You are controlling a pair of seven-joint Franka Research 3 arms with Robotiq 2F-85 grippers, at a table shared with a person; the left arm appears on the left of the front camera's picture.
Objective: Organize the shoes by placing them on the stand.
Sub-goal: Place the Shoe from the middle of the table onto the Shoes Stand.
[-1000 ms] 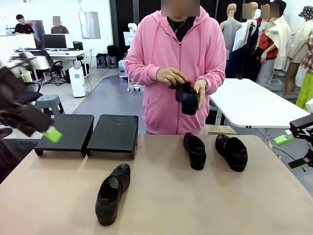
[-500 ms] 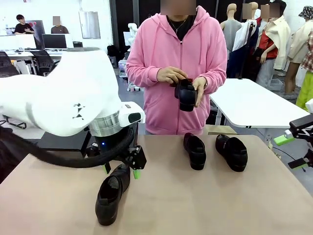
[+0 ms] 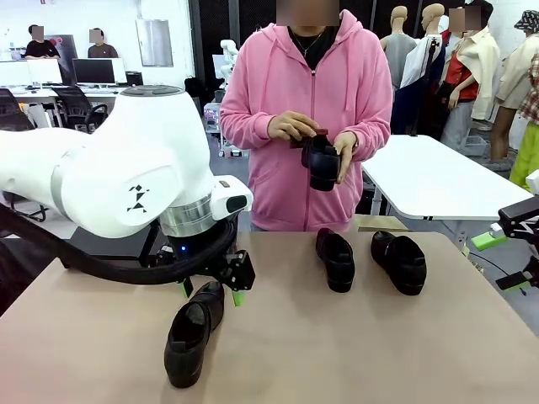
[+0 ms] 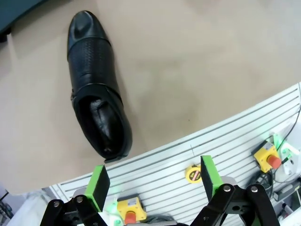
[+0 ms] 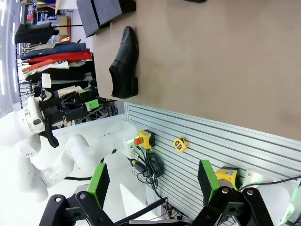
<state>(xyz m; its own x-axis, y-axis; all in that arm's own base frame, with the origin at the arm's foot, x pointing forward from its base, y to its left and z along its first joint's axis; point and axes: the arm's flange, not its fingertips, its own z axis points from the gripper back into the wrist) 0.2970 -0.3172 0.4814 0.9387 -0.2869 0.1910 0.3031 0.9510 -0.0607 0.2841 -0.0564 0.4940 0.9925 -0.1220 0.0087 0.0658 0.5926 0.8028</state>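
One black glossy shoe [image 3: 192, 332] lies near the table's front, toe pointing away. My left gripper [image 3: 211, 292] hangs open well above it, nearer its heel end and off to one side. In the left wrist view the same shoe [image 4: 96, 84] lies ahead of the open left gripper [image 4: 153, 179], nearer the left pad. Two more shoes [image 3: 337, 259] [image 3: 400, 262] stand side by side on the right. The person in a pink hoodie holds another shoe [image 3: 322, 163] in both hands. My right gripper [image 3: 503, 262] waits open at the right edge. The stand [image 5: 101, 12] is largely hidden behind my left arm in the front view.
My bulky white left arm [image 3: 126, 181] and its black cable block the table's left rear. A white table [image 3: 429, 177] stands behind on the right. In the wrist views, grooved panels with yellow stop buttons [image 4: 268, 159] lie below the table's front edge.
My left arm swung in from the far left and came down toward the near shoe, then settled slightly lower. The person turned the held shoe a little. The right gripper stayed put.
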